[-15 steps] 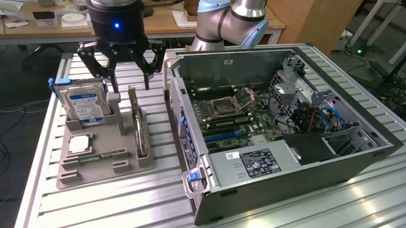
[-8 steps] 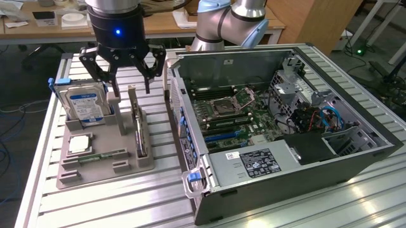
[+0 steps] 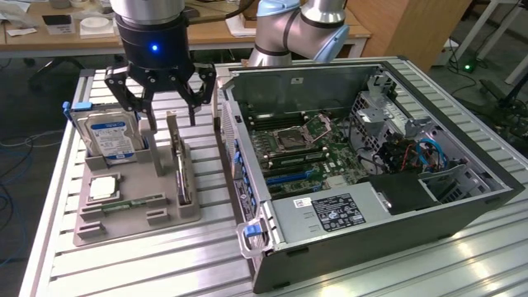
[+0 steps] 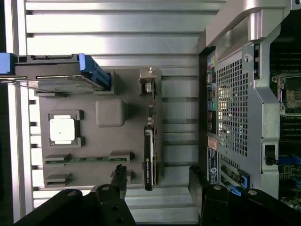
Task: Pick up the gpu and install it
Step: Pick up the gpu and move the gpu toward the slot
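The gpu is a thin dark card standing on edge in a slot of the grey holder tray, with its metal bracket at the far end. My gripper hangs open just above the card's far end, one finger on each side and touching nothing. In the wrist view the gpu appears edge-on, in line with the gap of my gripper, whose black fingertips stand wide apart. The open computer case with its motherboard lies at the exterior view's right of the tray.
On the same tray stand a silver hard drive with a blue-white label, a square processor and a narrow green memory stick. The case's perforated rear panel is close beside the tray. Part of my own arm rises behind the case.
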`<state>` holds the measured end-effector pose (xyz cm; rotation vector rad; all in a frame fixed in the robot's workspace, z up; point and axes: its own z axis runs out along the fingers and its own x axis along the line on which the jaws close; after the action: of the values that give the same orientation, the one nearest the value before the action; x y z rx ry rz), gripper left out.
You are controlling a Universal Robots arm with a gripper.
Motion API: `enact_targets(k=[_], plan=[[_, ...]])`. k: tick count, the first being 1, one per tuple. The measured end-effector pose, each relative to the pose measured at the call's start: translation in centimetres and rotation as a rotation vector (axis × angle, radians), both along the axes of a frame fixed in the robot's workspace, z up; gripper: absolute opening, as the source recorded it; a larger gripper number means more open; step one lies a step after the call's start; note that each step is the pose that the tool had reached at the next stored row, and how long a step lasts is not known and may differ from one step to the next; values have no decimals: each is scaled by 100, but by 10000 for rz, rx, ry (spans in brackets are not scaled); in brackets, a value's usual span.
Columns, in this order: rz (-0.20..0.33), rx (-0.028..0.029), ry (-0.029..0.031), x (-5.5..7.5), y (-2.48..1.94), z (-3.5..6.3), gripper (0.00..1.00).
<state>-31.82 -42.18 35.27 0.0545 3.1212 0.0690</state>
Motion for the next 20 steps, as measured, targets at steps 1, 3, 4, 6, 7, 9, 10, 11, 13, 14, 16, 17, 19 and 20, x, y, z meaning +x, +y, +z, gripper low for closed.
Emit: enact_targets(k=[1, 3, 4, 6, 7, 9, 10, 11, 13, 14, 16, 17, 19, 20], plan=[[-2, 2, -2, 0, -4, -3, 65], [-2, 1, -2, 0, -13, -5, 65], [-3, 1, -1, -1, -16, -6, 65], [-2, 1, -2, -1, -26, -8, 65], [-2, 1, -1, 0, -30, -8, 65], [-2, 1, -2, 0, -40, -10, 65], [-3, 2, -2, -1, -43, -11, 65], [-5, 2, -3, -1, -44, -13, 65], [-2, 2, -3, 0, -49, -17, 65], [-3, 1, -1, -1, -51, -19, 65], [-3, 0, 0, -1, -55, -24, 65], [-2, 0, 0, -1, -57, -27, 65], [-3, 1, -1, -1, -59, -35, 65], [-3, 0, -1, -1, -61, -39, 65]])
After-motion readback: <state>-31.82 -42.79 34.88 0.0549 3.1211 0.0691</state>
